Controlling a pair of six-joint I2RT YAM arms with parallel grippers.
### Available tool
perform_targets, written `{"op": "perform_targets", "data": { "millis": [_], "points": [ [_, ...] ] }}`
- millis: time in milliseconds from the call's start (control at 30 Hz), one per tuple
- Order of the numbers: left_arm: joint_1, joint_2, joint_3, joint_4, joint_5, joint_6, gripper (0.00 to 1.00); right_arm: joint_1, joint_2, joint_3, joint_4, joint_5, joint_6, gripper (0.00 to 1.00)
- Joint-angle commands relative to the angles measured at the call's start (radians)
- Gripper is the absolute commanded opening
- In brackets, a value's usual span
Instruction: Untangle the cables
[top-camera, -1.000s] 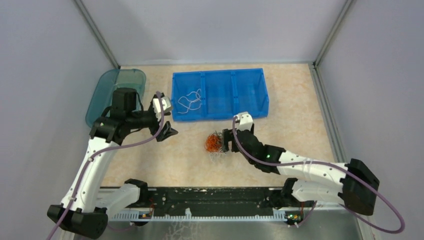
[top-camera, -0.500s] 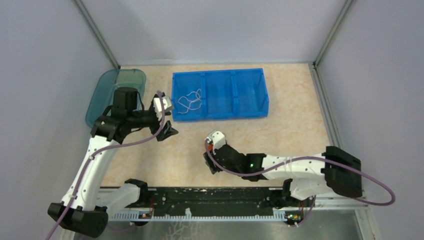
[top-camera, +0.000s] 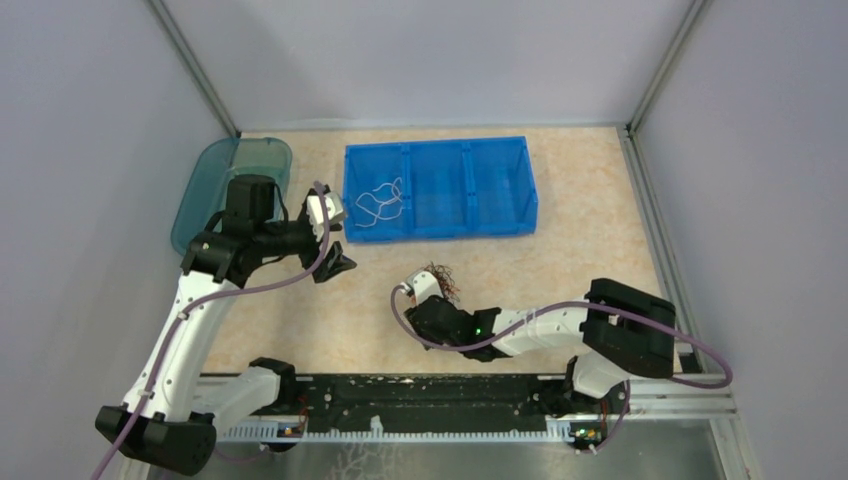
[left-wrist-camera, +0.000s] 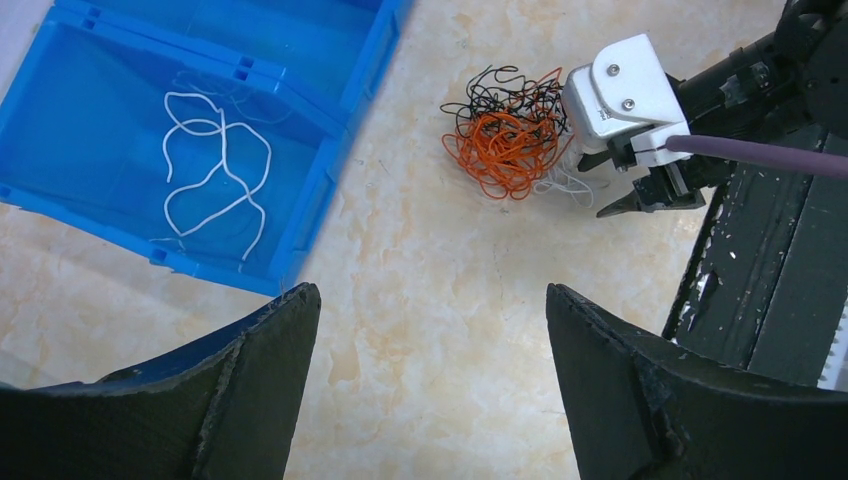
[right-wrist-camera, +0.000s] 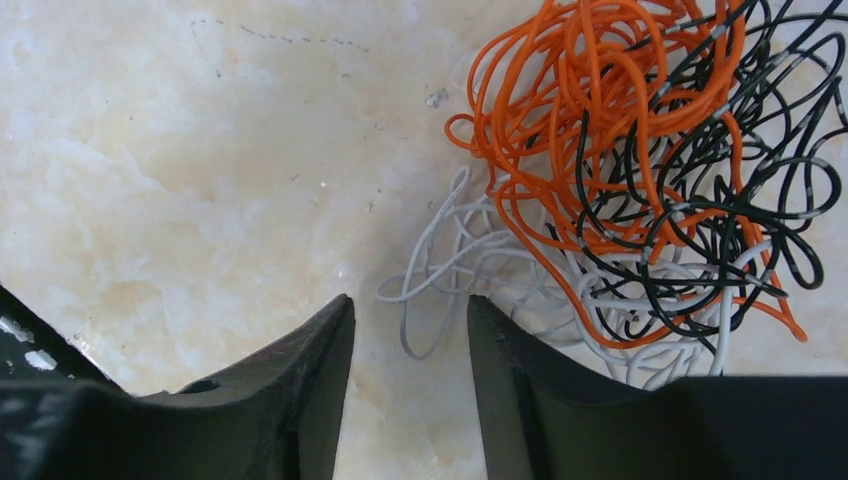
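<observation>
Fingers (right-wrist-camera: 290, 400) on right gripper (right-wrist-camera: 410, 320): half closed from wide, straddling white loop (right-wrist-camera: 405, 325) at edge of cables (right-wrist-camera: 600, 120), lower centre; no pinch yet, strand extraction near. Left gripper (left-wrist-camera: 430, 290): spread.

Tangled clump of thin cables (top-camera: 443, 278) flat on the desk (top-camera: 600, 240), at 6 o'clock from the blue bin (top-camera: 440, 229). Within the clump: orange strands (right-wrist-camera: 580, 90) coiled in tight loops at 11 o'clock, black strands (right-wrist-camera: 740, 190) in wider curls at 3 o'clock, white strands (right-wrist-camera: 470, 250) trailing out at 7 o'clock, all interwoven. Well apart, single white cable (left-wrist-camera: 215, 170), loosely looped, flat inside the bin's 9 o'clock compartment.
</observation>
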Motion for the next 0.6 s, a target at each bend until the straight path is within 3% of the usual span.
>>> {"op": "perform_targets", "data": {
  "millis": [0, 133, 333, 567],
  "points": [
    [0.005, -0.014, 0.008, -0.013, 0.024, 0.001, 0.89, -0.004, -0.004, 0.008, 0.111, 0.027, -0.001, 0.4],
    [0.005, -0.015, 0.006, -0.018, 0.025, 0.006, 0.89, -0.004, -0.044, 0.012, 0.131, -0.023, -0.026, 0.16],
    [0.005, -0.025, -0.001, -0.027, 0.037, 0.02, 0.89, -0.015, -0.188, 0.007, 0.131, -0.096, -0.014, 0.0],
    [0.005, -0.076, -0.049, -0.033, 0.112, 0.047, 0.89, -0.103, -0.413, -0.037, 0.231, -0.305, 0.064, 0.0]
  ]
}}
